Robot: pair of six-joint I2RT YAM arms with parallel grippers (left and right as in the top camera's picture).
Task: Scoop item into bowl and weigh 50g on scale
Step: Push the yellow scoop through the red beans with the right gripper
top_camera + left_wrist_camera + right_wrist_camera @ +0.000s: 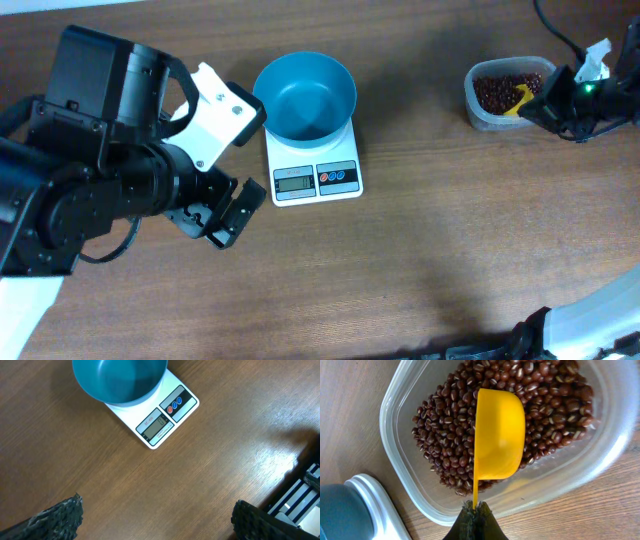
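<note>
The teal-blue bowl (pixel 304 95) stands empty on the white scale (pixel 314 178), also seen in the left wrist view as bowl (pixel 120 380) and scale (pixel 165 420). My left gripper (pixel 225 215) hovers open over bare table just left of the scale, its fingertips (pixel 55 520) far apart and the gripper (pixel 157 522) holding nothing. At the far right, dark red-brown beans (pixel 450 435) fill a clear tub (pixel 395 445). My right gripper (pixel 476 508) is shut on the thin handle of a yellow scoop (pixel 499 435), whose cup lies among the beans, turned on its side.
The clear tub (pixel 505 95) sits near the table's back right, with the right arm (pixel 590 95) and its cables to the right of it. The bulky left arm (pixel 100 180) covers the left side. Part of a white stand (pixel 590 320) shows at the bottom right corner.
</note>
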